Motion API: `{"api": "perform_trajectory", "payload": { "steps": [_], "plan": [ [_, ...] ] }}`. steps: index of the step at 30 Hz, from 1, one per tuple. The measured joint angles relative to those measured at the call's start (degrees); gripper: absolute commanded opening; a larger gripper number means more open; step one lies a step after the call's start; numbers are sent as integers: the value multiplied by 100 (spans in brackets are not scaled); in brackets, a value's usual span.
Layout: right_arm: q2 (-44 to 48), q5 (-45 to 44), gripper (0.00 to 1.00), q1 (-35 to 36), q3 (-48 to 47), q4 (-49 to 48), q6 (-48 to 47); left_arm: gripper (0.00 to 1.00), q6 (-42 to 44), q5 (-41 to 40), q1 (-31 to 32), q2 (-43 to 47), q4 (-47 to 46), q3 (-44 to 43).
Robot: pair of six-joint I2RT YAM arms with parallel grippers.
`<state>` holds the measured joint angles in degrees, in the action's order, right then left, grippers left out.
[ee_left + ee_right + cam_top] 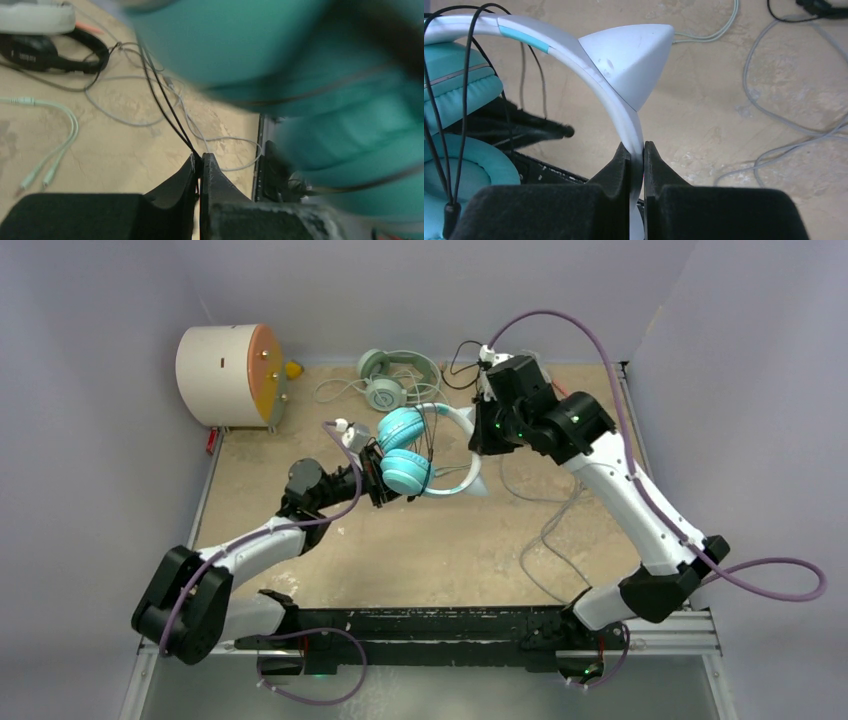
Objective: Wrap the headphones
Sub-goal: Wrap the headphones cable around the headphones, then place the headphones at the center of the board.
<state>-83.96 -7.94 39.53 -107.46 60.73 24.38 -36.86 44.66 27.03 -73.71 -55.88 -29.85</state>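
Observation:
The teal-cupped headphones [405,452] hang above the table between both arms, their cups filling the left wrist view as a blurred teal mass [300,55]. My right gripper [637,147] is shut on their white band [621,100], just below a white cat-ear point; in the top view that gripper [483,435] sits at the band's right end. My left gripper [201,159] is shut on the thin black cable [165,107] of these headphones, right beside the cups [385,478]. The cable also loops over the band [439,125].
Mint-green headphones [385,380] lie at the back with their pale cord [65,145] trailing. A black headset [45,52] and a white-grey one [35,17] lie nearby. Grey cable [545,530] snakes across the right side. A cream drum [225,375] stands back left.

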Motion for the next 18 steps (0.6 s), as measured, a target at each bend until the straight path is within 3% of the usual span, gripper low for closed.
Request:
{"api": "perform_trajectory", "payload": {
  "steps": [4, 11, 18],
  "plan": [
    [-157, 0, 0, -83, 824, -669, 424, 0, -555, -363, 0, 514, 592, 389],
    [-673, 127, 0, -90, 1961, -1773, 1303, 0, -1880, -863, -74, 601, 850, 1266],
    [-1622, 96, 0, -50, 2262, -2420, 2345, 0, -2424, -1362, -310, 850, 1305, 1679]
  ]
}}
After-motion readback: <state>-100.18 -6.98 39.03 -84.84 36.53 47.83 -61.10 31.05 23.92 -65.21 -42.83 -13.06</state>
